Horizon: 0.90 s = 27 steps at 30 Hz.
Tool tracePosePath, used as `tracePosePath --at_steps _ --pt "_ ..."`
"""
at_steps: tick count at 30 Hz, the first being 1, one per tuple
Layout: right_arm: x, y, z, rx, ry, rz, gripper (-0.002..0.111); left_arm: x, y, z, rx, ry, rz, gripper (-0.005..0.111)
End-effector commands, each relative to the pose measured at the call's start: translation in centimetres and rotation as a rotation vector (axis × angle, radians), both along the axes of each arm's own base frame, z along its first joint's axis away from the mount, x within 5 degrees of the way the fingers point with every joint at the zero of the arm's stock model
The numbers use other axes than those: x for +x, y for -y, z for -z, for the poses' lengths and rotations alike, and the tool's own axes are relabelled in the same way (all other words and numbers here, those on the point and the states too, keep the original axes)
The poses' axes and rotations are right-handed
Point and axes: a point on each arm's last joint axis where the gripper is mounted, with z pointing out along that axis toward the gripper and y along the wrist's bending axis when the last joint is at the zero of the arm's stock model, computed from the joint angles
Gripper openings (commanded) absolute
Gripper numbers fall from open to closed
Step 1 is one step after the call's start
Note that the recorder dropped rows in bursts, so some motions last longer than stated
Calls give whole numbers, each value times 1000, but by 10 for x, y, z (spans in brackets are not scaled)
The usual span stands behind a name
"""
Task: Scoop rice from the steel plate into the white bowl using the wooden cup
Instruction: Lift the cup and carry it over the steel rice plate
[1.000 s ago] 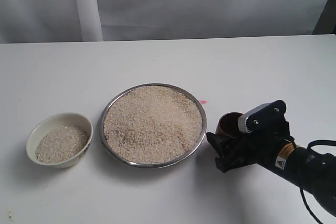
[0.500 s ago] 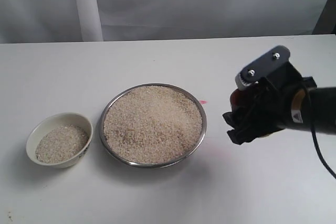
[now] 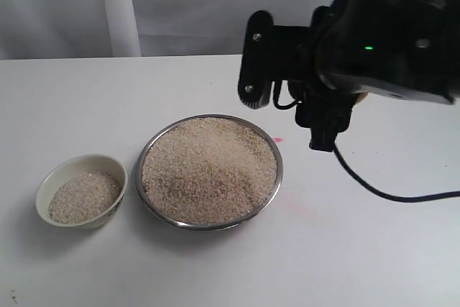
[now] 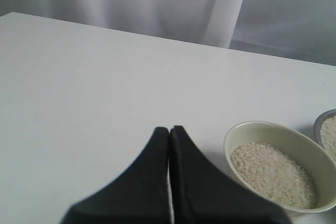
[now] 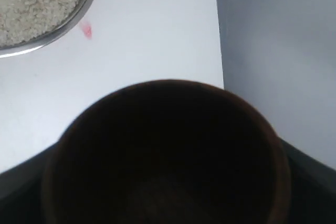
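The right gripper has lifted from the table at lower right to the upper right of the frame, jaws wide around the cup, right of the plate; scooping rice likely comes next, while the left gripper sits pinched shut, empty

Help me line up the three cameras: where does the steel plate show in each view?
Exterior view: the steel plate sits near the picture's centre, right of the white bowl.
Left wrist view: only a sliver of its rim at the right edge, beyond the bowl.
Right wrist view: its rim curves across the top-left corner.
Shared landmark: the pink mark beside the plate, in the exterior and right wrist views.
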Motion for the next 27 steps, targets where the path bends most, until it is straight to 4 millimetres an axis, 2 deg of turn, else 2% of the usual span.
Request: tracePosePath --at_steps 1,6,9,13,27 --pt "16 -23 6 -225 -42 -73 0 0 1 -2 -6 13 6 0" --pt "38 -46 20 -385 -89 -167 0 0 1 -2 -6 13 6 0" --pt "48 -57 37 -462 -123 -223 0 0 1 -2 -6 13 6 0" --pt "59 -69 55 -497 -146 -247 0 0 1 -2 -6 13 6 0" --pt "73 -80 113 -641 -208 -280 0 0 1 -2 -6 13 6 0"
